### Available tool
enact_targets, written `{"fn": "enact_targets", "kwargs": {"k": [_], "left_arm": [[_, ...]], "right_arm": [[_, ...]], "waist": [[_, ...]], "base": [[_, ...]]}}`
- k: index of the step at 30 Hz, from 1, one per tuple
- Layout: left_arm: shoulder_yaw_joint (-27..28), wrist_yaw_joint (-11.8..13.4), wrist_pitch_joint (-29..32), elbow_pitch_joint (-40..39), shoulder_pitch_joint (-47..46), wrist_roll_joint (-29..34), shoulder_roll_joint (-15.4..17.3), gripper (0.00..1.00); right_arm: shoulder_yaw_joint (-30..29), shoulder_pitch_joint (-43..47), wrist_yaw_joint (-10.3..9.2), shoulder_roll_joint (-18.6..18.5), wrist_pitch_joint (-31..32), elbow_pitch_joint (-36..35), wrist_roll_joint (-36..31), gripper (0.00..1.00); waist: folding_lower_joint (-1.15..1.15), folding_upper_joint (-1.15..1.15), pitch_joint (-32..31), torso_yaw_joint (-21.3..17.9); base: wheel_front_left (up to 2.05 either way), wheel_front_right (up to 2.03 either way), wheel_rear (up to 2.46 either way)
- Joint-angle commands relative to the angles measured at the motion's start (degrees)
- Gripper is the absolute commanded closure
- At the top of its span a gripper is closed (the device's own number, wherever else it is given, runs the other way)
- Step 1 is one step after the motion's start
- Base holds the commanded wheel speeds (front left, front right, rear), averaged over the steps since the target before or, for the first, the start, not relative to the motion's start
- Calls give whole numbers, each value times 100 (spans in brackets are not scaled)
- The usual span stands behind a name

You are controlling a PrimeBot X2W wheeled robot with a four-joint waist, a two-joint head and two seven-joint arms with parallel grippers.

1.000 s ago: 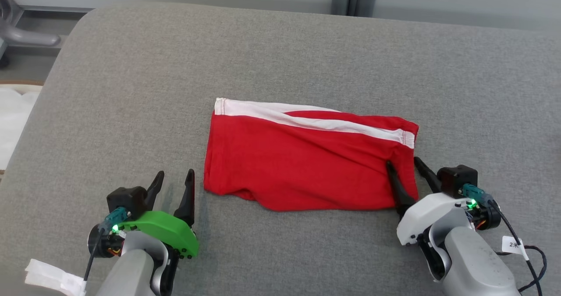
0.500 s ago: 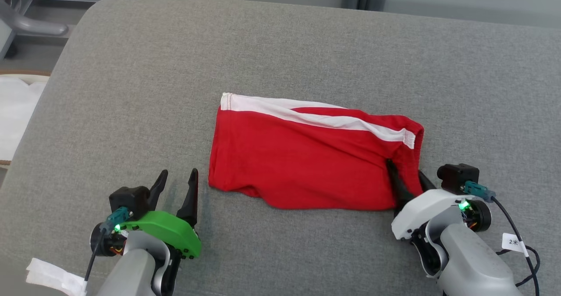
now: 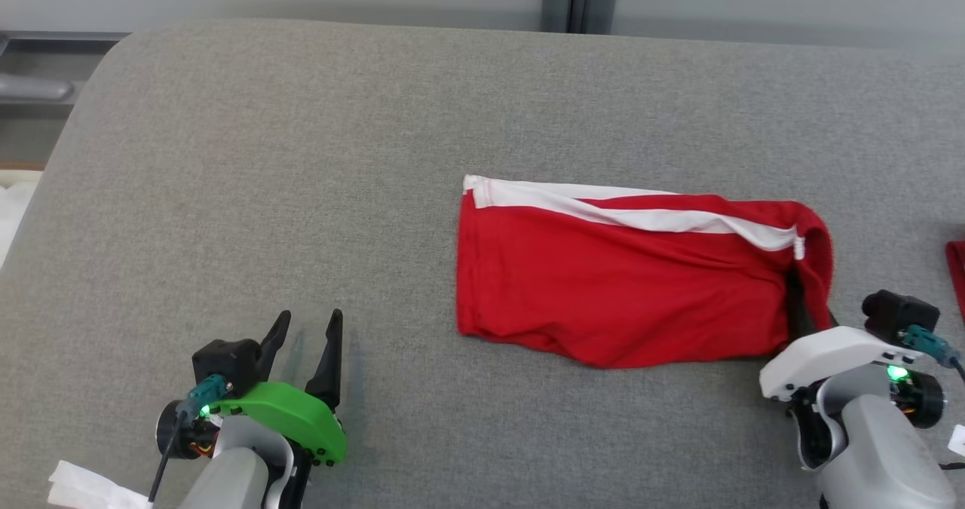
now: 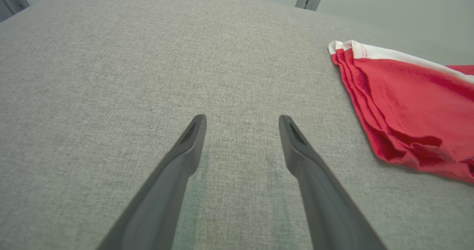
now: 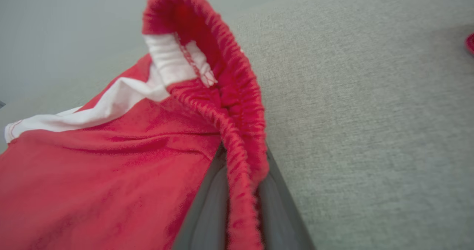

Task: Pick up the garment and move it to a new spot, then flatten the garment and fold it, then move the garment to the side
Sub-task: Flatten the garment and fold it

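The right gripper [image 3: 808, 311] is down at the right-hand end of the red fabric garment [image 3: 618, 298] with its white side stripe. Its two dark fingers are pinched tight on the gathered elastic waistband [image 5: 237, 94], one finger either side of it with the fabric squeezed between. That end is humped up a little off the grey fabric-covered tabletop [image 3: 301, 154]. The rest of the garment lies folded and fairly flat, right of centre on the tabletop, with the white stripe along its far edge. On the other side, the left gripper [image 3: 309, 317] with its green cover sits low over bare grey cloth. Its fingers are spread wide with nothing between them, well clear of the garment's left edge. At the far right edge there's a sliver of another red cloth [image 3: 957, 275].
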Motion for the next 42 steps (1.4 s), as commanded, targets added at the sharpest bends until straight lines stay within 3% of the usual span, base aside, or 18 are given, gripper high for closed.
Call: {"fn": "enact_targets", "kwargs": {"k": [1,6,10,21,24,25,26,27,32,35,42], "left_arm": [[-12,-27,-14,-32,101,50,-15,0],[-14,-27,-14,-105,183,138,-63,0],[-24,-27,-14,-138,186,198,-120,0],[-142,-27,-14,40,203,222,-185,0],[-194,-28,-14,43,188,225,-192,0],[-202,-28,-14,23,184,241,-178,0],[-202,-28,-14,7,188,238,-179,0],[-206,-28,-14,-10,193,243,-186,0],[-147,-28,-14,-105,227,273,-196,0],[-131,-28,-14,-163,227,302,-185,0],[28,-27,-13,-552,279,609,-110,0]], "right_arm": [[-261,88,-12,-43,-11,-104,-200,100],[-878,89,-11,-35,-10,-210,-641,100],[-603,-135,-10,-32,-11,-42,-449,100],[2052,-611,-10,-38,-10,194,1740,100],[2569,-742,-9,-35,-10,282,2092,84],[2749,-785,-9,-35,-10,299,2216,59],[2853,-825,-9,-39,-10,315,2266,43],[2980,-881,-9,-42,-10,320,2310,0],[3270,-991,-9,-42,-10,220,2284,0],[3151,-957,-9,-47,-10,108,2021,0],[2008,-537,-9,-42,-11,-424,447,0]], "waist": [[0,0,-125,-159],[0,0,-231,-259],[0,0,-273,-242],[0,0,-326,292],[0,0,-317,449],[0,0,-314,496],[0,0,-311,527],[0,0,-305,559],[0,0,-270,566],[0,0,-257,463],[0,0,-245,4]], "base": [[0,0,0],[0,0,0],[0,0,0],[0,0,0],[0,0,0],[0,0,0],[0,0,0],[0,0,0],[0,0,0],[0,0,0],[0,0,0]]}}
